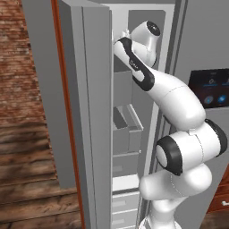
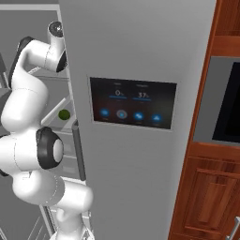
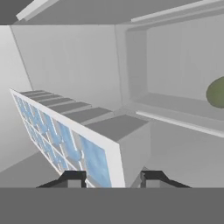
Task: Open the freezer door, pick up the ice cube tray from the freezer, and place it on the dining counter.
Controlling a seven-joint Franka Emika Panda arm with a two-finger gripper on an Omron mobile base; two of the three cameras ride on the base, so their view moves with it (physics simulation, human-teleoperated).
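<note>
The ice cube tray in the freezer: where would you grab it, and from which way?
Grip the near end of the ice cube tray, across its thin thickness, coming straight in from the open front of the freezer. In the hand view it seems to stand on edge, so its two broad faces meet the fingers; the gripper already straddles that end.

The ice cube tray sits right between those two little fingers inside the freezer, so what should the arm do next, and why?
Probably finish closing on the ice cube tray and lift it slightly. In the hand view the gripper has a fingertip on either side of the tray's near end, and the freezer door already stands open, leaving a way out.
</note>
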